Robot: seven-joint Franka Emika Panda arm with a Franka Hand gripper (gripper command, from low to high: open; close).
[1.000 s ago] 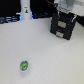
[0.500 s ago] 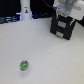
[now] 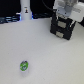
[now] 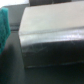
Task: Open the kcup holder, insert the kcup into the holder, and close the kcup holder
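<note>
Tabletop (image 3: 40,50): pale. The kcup holder (image 3: 63,29) sits at 2 o'clock in the exterior view; your tool (image 3: 64,15) hangs over its top, presumably to open it first. Tool spread or pressed together: cannot tell. The kcup (image 3: 23,65) waits at 7 o'clock, well apart.

Exterior: high, wide, whole table (image 3: 42,47). Wrist: close on kcup holder (image 4: 52,42).

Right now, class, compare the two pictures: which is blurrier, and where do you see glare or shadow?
Wrist view: the blurrier one; the black box fills the frame, soft-edged, with pale glare across its top. Exterior view: low in detail yet readable; the green pod casts a small dark shadow on the bright white table, and the background is dark.
</note>
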